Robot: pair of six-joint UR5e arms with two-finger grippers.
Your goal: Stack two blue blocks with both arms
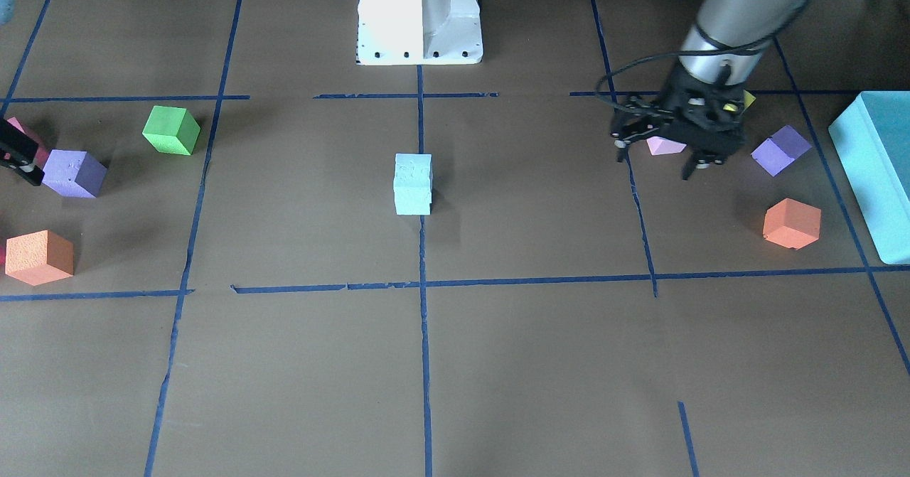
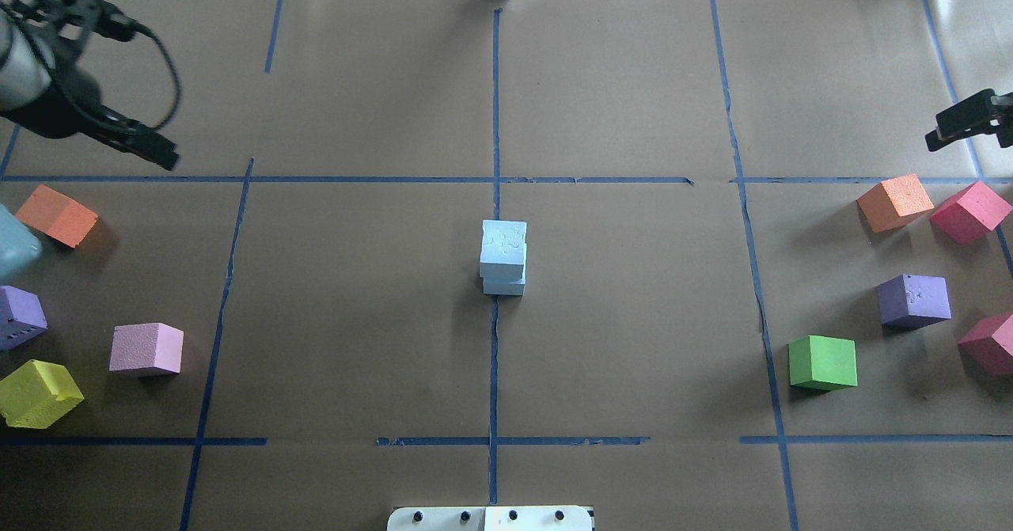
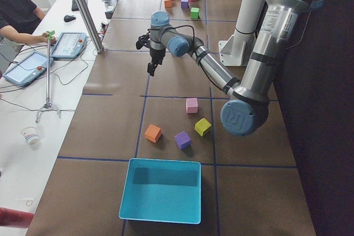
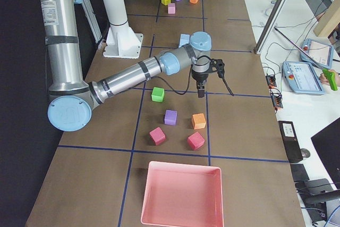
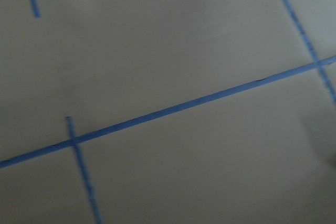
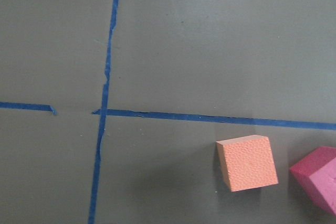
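Nearest the robot in the overhead view, the white base sits at the bottom edge. Just beyond it, loose cubes lie on the brown table: a yellow cube and a pink cube at lower left, and a green cube at lower right.

In the middle of the frame, on the centre tape line, the two blue blocks stand stacked one on the other, edges nearly flush, well apart from both grippers.

Farther out at the right, an orange cube lies just beside a magenta cube.

Farthest, the left gripper hangs above the table at the overhead frame's upper left; the front-facing view shows its fingers spread and empty. The right gripper pokes in at the upper right edge; I cannot tell whether its fingers are apart or together.
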